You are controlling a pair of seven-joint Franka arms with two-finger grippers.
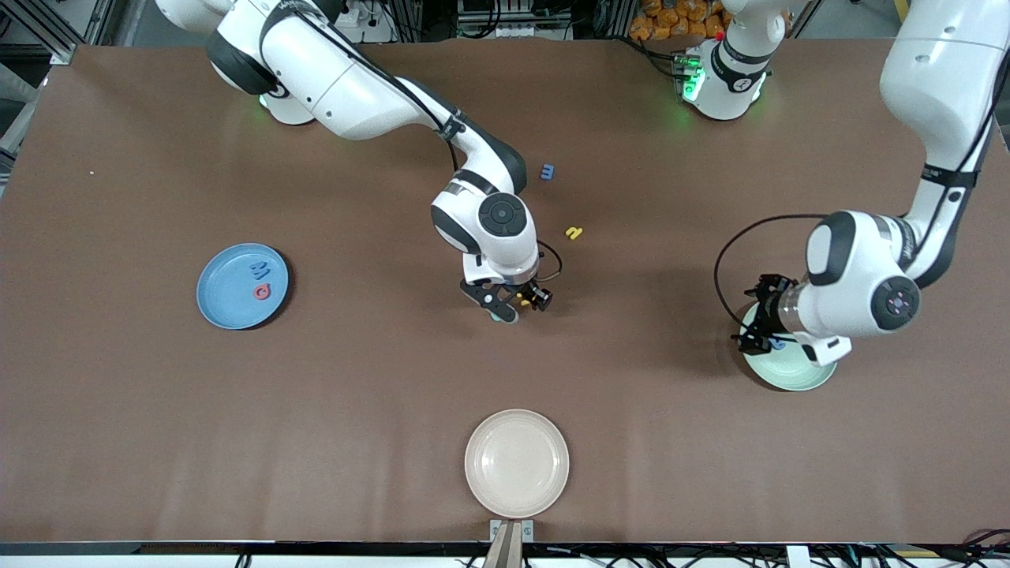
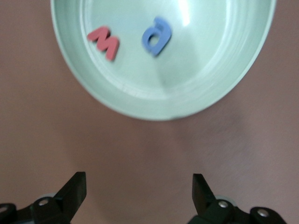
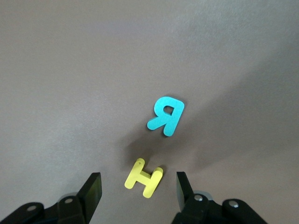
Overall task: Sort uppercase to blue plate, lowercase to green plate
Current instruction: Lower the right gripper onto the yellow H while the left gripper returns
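My right gripper (image 1: 514, 308) is open, low over the middle of the table. The yellow H (image 3: 144, 177) lies between its fingers, untouched, with the teal R-like uppercase letter (image 3: 167, 115) beside it. The blue plate (image 1: 217, 304) at the right arm's end holds the blue M (image 1: 260, 270) and the red round letter (image 1: 263, 293). My left gripper (image 1: 755, 323) is open and empty over the table by the rim of the green plate (image 1: 789, 383). That plate (image 2: 219, 84) holds the red w (image 2: 103, 42) and the blue rounded letter (image 2: 157, 36). The blue m (image 1: 548, 171) and the yellow n-like letter (image 1: 574, 233) lie on the table.
A cream plate (image 1: 517, 505) sits at the table edge nearest the front camera, with nothing on it. The blue m and yellow n-like letter lie farther from the front camera than my right gripper, close to the right arm's forearm.
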